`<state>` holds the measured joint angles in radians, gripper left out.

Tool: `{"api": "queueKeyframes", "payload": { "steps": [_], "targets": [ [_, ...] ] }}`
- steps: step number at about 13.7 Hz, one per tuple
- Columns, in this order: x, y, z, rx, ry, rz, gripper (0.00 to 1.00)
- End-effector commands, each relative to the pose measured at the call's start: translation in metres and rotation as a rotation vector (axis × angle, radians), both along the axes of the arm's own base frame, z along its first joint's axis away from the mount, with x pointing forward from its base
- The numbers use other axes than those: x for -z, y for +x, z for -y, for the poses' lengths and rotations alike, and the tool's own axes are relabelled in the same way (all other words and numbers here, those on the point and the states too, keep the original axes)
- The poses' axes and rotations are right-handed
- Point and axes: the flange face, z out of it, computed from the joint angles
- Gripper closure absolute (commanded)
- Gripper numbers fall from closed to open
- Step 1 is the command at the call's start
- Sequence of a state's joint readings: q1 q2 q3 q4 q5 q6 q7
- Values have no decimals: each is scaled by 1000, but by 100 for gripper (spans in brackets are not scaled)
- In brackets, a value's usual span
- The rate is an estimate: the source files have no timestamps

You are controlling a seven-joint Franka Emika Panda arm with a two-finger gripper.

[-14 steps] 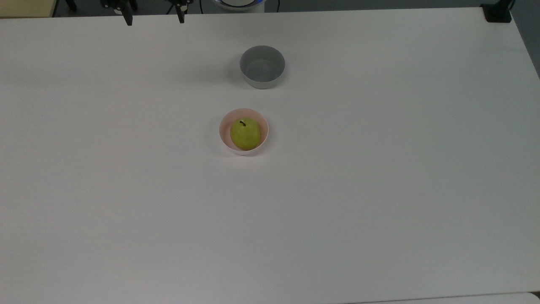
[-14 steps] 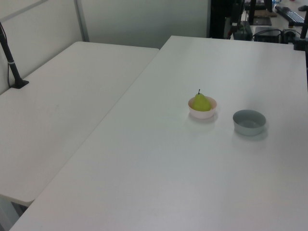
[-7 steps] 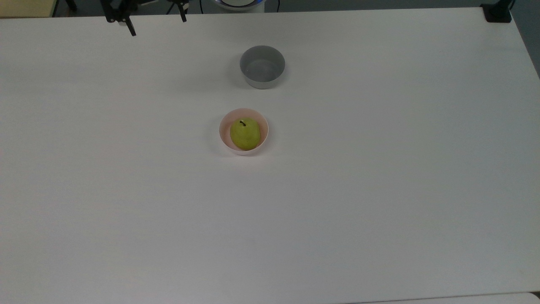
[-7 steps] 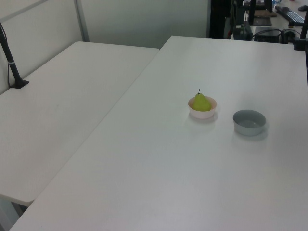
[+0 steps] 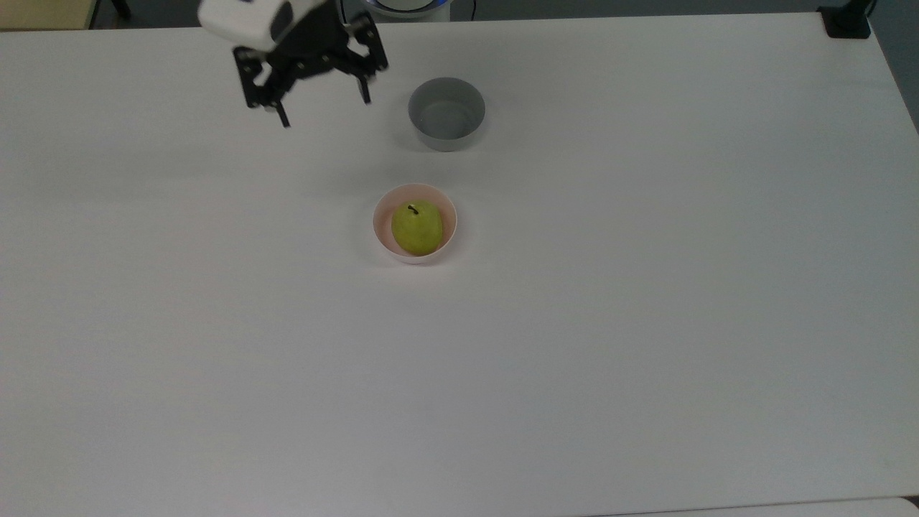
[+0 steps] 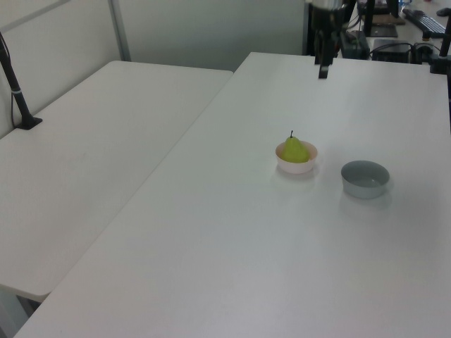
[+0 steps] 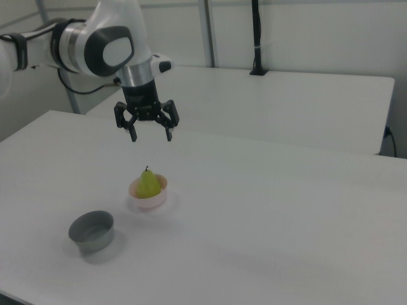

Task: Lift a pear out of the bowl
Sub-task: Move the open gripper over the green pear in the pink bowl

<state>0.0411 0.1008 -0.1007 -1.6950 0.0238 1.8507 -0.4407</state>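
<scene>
white laminate covers the table [image 5: 646,323] on which a franka arm works, its gripper [image 5: 323,108] hanging in the air at the top view's upper left, black fingers [image 5: 281,115] spread wide apart and holding nothing. the white wrist housing sits above the fingers, tilted toward the top view's left. moving right across the top view, the grey bowl [image 5: 446,113] stands just beyond the gripper, near the table's far edge, with nothing visible inside it. below it, toward the middle of the table, the pale pink bowl [image 5: 384,237] holds the pear [image 5: 416,227], yellow-green, upright, its short dark stem pointing up. the pear fills most of the bowl and rises above the rim.

in the left view, a second white table [image 6: 91,169] lies at the left view's left with a black post clamped at its edge; the gripper [image 6: 322,67] hangs over the far end of the main table [image 6: 246,267], well apart from the pear [image 6: 295,150] in its bowl [image 6: 297,166], and the grey bowl [image 6: 365,178] stands just to the right of that.

in the right view, the grey bowl [image 7: 91,230] sits at the left, the pink bowl [image 7: 147,199] with the pear [image 7: 149,183] just beside it to the right, and the gripper [image 7: 150,133] hovers above the pear with its fingers parted, clear of the stem, the arm [image 7: 95,47] reaching in from the right view's upper left.
</scene>
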Motion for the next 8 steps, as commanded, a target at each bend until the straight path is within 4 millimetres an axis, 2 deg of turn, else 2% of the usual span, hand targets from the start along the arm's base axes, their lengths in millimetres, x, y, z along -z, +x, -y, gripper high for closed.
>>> {"api": "queueKeyframes", "payload": {
  "steps": [1, 2, 4, 8],
  "targets": [
    [36, 2, -41, 87, 12, 46, 0],
    [55, 7, -50, 108, 14, 44, 0],
    [76, 14, -62, 111, 12, 27, 0],
    [107, 20, -71, 97, 8, 27, 0]
  ]
}}
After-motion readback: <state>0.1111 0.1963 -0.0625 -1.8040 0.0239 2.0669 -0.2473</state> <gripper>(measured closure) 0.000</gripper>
